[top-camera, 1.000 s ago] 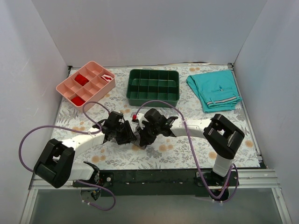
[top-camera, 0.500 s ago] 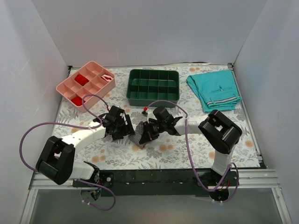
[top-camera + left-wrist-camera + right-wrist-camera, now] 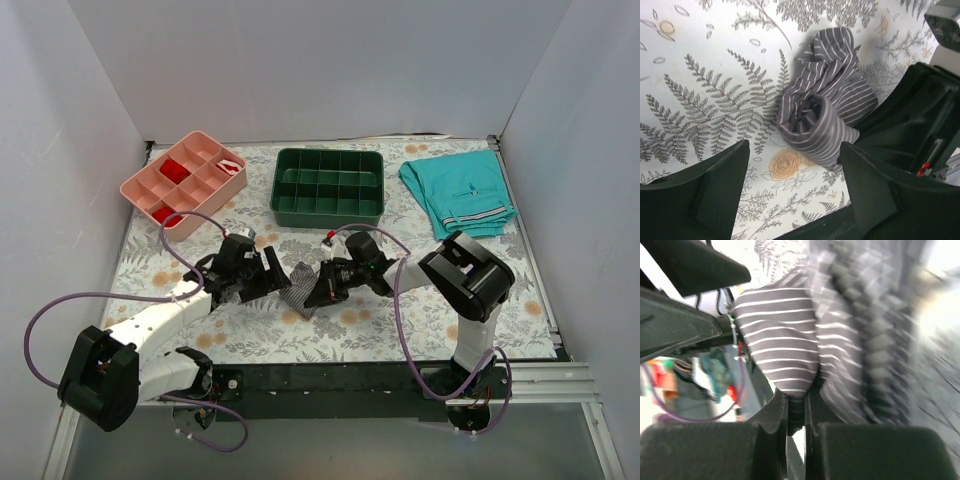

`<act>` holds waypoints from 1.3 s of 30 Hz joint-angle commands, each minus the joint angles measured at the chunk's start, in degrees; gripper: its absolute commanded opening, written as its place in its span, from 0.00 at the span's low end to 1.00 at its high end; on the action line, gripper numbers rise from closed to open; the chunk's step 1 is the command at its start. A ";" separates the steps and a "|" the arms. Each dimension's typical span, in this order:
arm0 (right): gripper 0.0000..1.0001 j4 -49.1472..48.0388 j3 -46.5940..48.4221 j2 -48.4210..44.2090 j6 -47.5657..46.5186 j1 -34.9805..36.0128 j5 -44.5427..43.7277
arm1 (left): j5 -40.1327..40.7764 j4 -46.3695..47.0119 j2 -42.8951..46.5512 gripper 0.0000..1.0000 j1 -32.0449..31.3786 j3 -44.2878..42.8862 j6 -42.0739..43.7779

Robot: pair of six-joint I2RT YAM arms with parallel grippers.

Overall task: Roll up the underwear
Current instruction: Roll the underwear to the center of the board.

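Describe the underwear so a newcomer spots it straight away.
Start at the green tray at the back of the table. Just in front of it sits the underwear: a small grey bundle with thin white stripes, unlike the larger teal shorts far right.

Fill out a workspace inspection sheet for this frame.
Surface: floral-print table, flat.
Job's things: underwear, bunched into a loose roll near the table's middle.
Clutter: pink tray with red pieces in some compartments; green tray, compartments look empty; teal shorts folded, far right.
Tools: left tool open, fingers raised, left of the roll; right tool shut on the underwear's edge.
Cables: purple cables loop off both arms.
Surroundings: white walls on three sides.
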State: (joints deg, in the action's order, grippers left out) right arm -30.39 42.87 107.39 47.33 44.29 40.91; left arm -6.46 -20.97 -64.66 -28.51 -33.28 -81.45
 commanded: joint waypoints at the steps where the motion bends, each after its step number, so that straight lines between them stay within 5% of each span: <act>1: 0.01 -10.46 -4.99 2.55 10.23 -2.10 3.74 | -4.17 3.92 1.82 0.73 0.21 3.04 -0.55; 9: 0.01 -13.38 -5.78 3.52 12.79 -2.46 4.09 | -4.62 7.08 -1.34 0.70 0.12 4.54 -0.64; 20: 0.01 4.02 0.63 1.06 1.90 -2.46 1.55 | -4.96 10.42 3.13 0.70 -0.32 4.71 -1.61; 35: 0.01 3.94 2.48 0.71 1.98 -2.46 2.95 | -3.48 12.89 -4.59 0.62 -3.48 5.86 -6.53; 39: 0.01 4.02 2.04 0.19 1.62 -2.37 3.22 | -1.81 12.01 -5.47 0.66 -3.57 4.54 -7.23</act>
State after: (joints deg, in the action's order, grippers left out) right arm -27.75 44.12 109.54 50.11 41.71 44.31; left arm -10.87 -8.56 -69.56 -31.75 -27.33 -87.53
